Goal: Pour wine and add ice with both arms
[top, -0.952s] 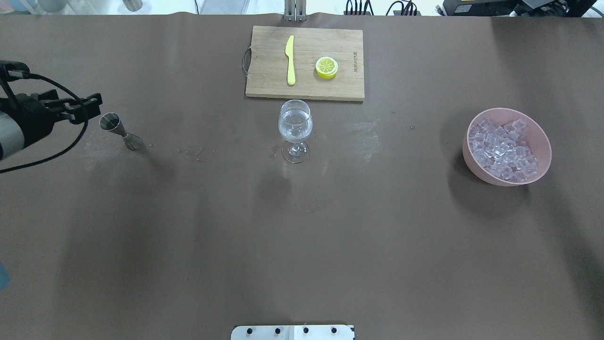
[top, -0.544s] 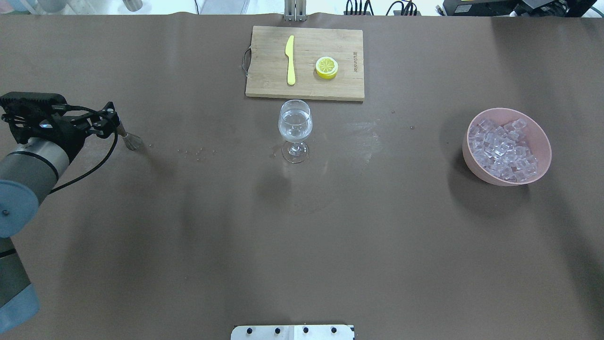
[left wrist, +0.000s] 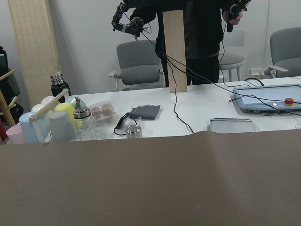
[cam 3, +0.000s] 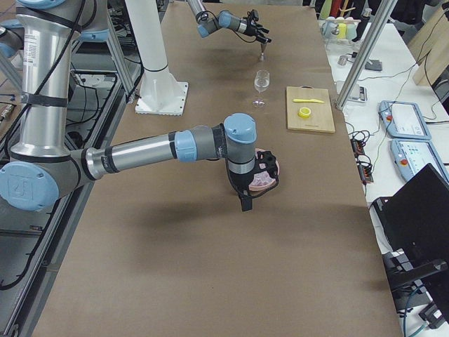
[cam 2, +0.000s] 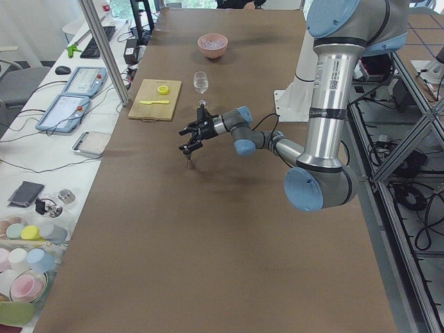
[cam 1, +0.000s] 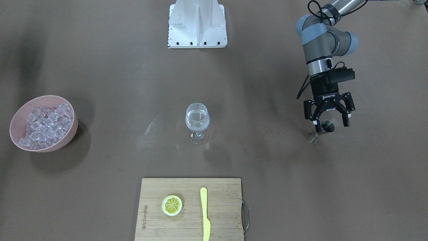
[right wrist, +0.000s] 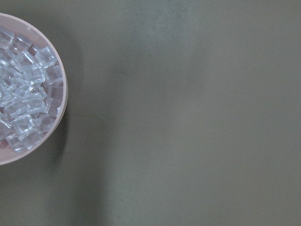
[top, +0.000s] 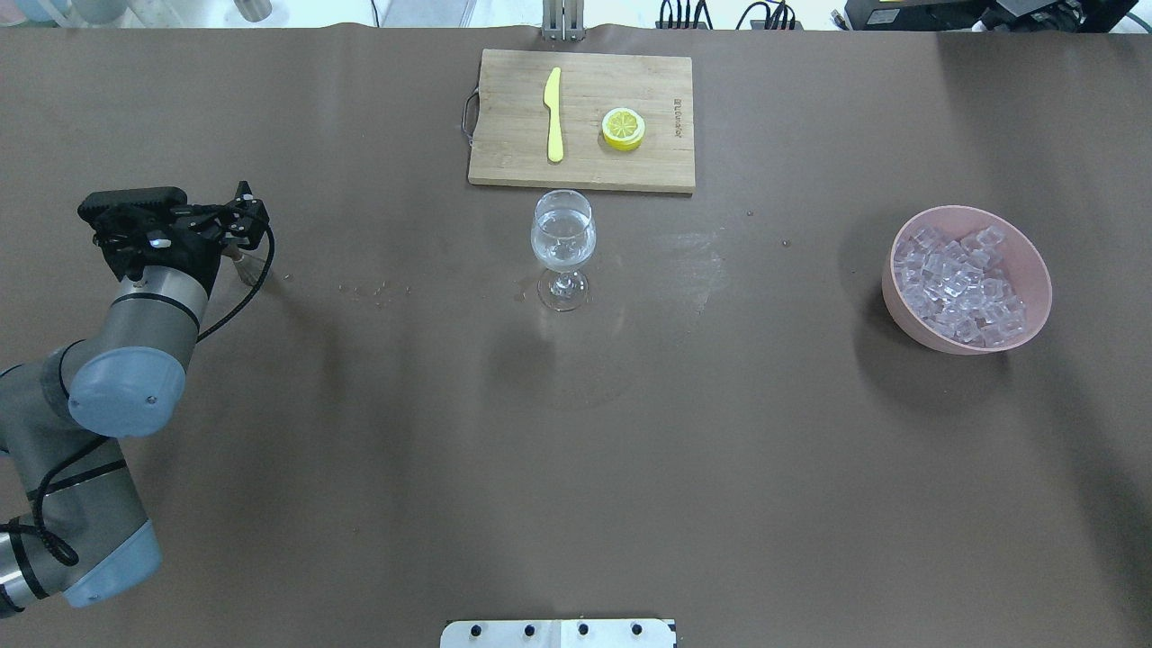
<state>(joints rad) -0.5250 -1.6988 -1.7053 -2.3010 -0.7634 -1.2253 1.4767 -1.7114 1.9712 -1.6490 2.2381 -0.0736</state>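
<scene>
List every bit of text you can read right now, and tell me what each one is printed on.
"ROBOTIQ": on the body of the left end effector, front-facing view.
Engraved brand mark on the cutting board, near its edge: too small to read.
Printed strip along the left arm, exterior left view: too blurred to read.
No other legible text.

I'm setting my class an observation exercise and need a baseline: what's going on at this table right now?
The left end effector hangs open with fingers above a metal jigger, not yet gripping it. The wine glass at mid-table holds clear liquid. The ice sits in its pink bowl. The right arm shows only from the side, near that bowl.
</scene>
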